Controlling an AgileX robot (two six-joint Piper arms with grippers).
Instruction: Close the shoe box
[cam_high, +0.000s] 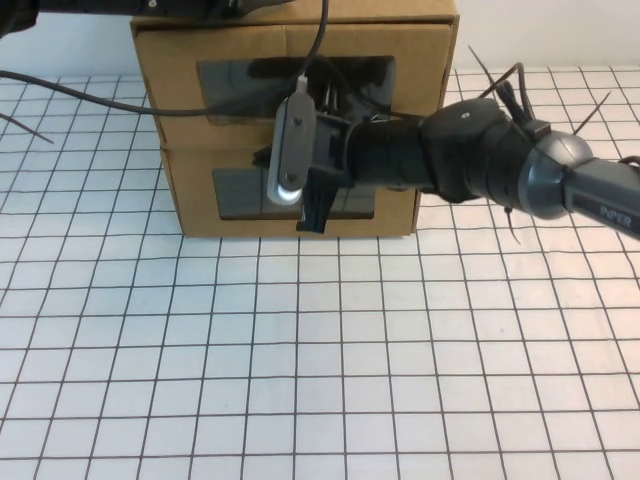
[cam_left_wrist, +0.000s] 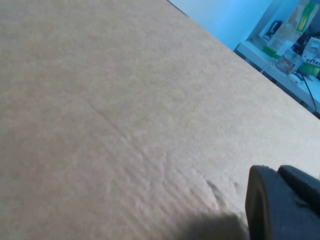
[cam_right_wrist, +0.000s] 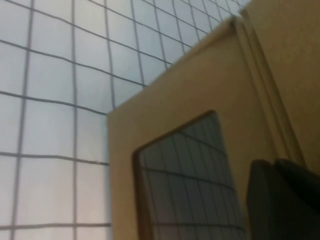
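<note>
The right gripper (cam_high: 312, 205) sits in the upper middle of the high view, pressed up against the front of the lower drawer — the shoe box (cam_high: 395, 205) — and whether its fingers are parted or closed I cannot tell, since the wrist camera (cam_high: 290, 152) and the black wrist block cover them. The right arm (cam_high: 520, 175) runs in from the right edge of the frame, thick and dark, with a cable looping up from the camera over the top of the boxes. In the right wrist view the gripper shows only as a dark blurred mass at the lower right, just beside the cardboard front panel and its clear window (cam_right_wrist: 190, 180), which reflects the table's grid. The shoe box lies at the bottom of a stack of two, its front roughly flush with the twin drawer (cam_high: 420, 70) above it, both standing on the white gridded table (cam_high: 320, 380) near the top of the frame. The left gripper (cam_left_wrist: 282, 202) appears at the lower right of the left wrist view as a black shape close over a broad plain cardboard surface; its state cannot be told — in the high view only a dark strip of the left arm (cam_high: 130, 5) crosses the upper left, above the boxes.
</note>
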